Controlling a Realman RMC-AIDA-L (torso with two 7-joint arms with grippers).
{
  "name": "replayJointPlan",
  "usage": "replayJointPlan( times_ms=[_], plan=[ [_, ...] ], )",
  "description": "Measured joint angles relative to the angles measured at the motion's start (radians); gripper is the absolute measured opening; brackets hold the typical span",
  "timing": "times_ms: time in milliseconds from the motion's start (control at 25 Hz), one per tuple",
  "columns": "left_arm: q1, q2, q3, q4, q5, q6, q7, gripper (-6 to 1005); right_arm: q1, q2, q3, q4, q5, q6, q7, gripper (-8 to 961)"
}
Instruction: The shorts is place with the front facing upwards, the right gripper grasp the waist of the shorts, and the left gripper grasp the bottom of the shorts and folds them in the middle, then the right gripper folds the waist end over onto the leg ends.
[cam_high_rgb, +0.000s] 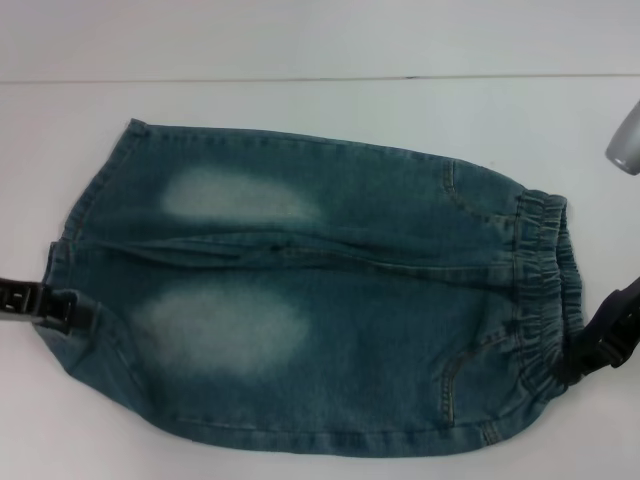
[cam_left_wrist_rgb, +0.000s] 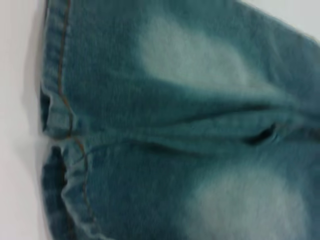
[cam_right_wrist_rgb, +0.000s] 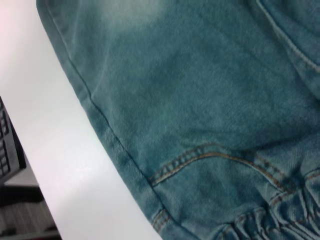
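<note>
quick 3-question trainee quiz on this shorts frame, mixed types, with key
1. True or false: the shorts lie spread flat on the table.
2. Which gripper is at the elastic waist? A) left gripper B) right gripper
3. Fill in: the leg ends point toward the robot's ____ side.

Key: 1 true; 2 B; 3 left.

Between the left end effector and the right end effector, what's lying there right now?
Head view: only the shorts lie between the left end effector, at the leg ends, and the right end effector, at the ruffled waist.
</note>
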Motion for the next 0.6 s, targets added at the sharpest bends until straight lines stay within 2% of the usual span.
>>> replayJointPlan(
  times_ms=[80,280,400,600],
  plan=[
    [0.0,0.007,-0.037,0.0,-0.023,0.005,-0.003,91,-0.011,-0.008,0.048,0.0,0.0,0.0,-0.011,59],
    [-0.002,0.025,-0.122,-0.022,-0.068,-0.041,-0.01,93,-0.063,-0.032,0.247,0.005,0.055,0.023,-0.044,36],
    [-0.009,0.023,-0.137,-0.045,-0.104,-0.098,-0.016,95,-0.123,-0.024,0.322,0.008,0.166,0.093,0.001,36],
    [-0.021,0.017,-0.131,-0.094,-0.19,-0.206,-0.014,97,-0.174,-0.022,0.337,0.039,0.274,0.182,0.012,37]
  ],
)
